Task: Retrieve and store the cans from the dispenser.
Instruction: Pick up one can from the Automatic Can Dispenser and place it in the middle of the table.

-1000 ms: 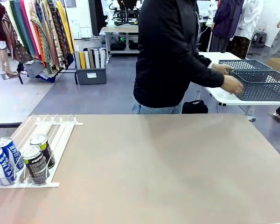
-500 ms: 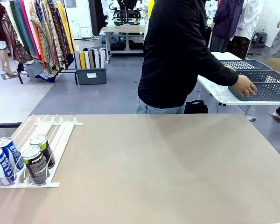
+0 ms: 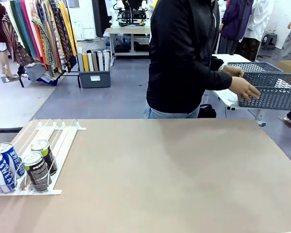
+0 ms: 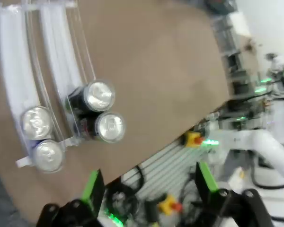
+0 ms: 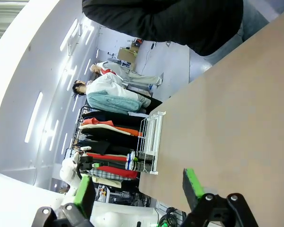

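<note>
Left claw (image 4: 148,182) is spread wide with nothing between its green pads and looks down on the silver tops of the cans (image 4: 99,96). The right claw (image 5: 138,184) is open and empty too, over the bare surface (image 3: 174,174).

Four cans stand upright at the low near end of the dispenser (image 3: 63,136), against its end stops. Two blue-and-white cans (image 3: 1,172) share one lane, and two black cans (image 3: 36,171) sit in the lane beside it.

They are slim, smooth metal, so they are probably stiff along their length but thin-walled. A hard squeeze could dent them, and the glossy skin may slip. The upper body stands clear of the rails, so that looks like the place to grip, front can first.

Across the surface, a person (image 3: 184,58) has turned to a side table. One hand (image 3: 245,88) is on a grey lattice basket (image 3: 276,97), well apart from the dispenser.
</note>
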Controlling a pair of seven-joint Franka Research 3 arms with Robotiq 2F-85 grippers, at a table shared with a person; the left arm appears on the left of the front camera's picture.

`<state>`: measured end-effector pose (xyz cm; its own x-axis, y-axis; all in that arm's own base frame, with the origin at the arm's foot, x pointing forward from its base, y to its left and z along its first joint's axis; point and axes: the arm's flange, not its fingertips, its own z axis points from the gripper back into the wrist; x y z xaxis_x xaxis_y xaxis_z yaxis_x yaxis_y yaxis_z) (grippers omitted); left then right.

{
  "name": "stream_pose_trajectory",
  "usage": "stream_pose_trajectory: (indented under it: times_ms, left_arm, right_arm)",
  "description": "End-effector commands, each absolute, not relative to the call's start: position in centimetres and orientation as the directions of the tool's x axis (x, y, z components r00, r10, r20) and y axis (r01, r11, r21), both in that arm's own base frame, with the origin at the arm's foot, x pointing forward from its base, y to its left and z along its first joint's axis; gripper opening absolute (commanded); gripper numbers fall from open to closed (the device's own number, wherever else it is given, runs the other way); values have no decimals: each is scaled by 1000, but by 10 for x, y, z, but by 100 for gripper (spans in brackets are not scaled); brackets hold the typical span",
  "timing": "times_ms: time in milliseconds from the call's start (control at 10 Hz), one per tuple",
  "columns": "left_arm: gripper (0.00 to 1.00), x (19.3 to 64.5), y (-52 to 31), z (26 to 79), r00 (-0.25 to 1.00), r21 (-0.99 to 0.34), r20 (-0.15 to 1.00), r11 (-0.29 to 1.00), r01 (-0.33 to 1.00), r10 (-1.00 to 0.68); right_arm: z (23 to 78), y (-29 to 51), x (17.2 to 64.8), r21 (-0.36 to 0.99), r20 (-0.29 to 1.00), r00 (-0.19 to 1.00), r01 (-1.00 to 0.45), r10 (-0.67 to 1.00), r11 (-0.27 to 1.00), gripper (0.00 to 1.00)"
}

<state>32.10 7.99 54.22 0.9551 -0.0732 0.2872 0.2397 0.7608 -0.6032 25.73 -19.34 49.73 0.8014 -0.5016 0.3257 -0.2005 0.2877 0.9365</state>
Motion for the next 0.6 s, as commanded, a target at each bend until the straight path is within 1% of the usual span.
stream_pose_trajectory:
  times_ms: [0,100,200,300,500]
  left_arm:
    - [100,341,47,519,962,-425,174,865,267,-211]
    - [100,342,31,504,965,-358,130,897,260,-228]
    - [100,342,20,490,963,-328,80,905,270,-258]
    - [100,342,11,474,960,-324,56,904,277,-275]
    - [100,341,-4,453,960,-325,62,903,280,-275]
  right_arm:
    - [500,-195,261,930,355,786,-239,-506,281,100]
    - [500,-195,261,930,355,786,-239,-506,281,100]
    - [500,-195,261,930,355,786,-239,-506,281,100]
    - [500,-195,261,930,355,786,-239,-506,281,100]
    - [500,-195,261,930,355,786,-239,-506,281,100]
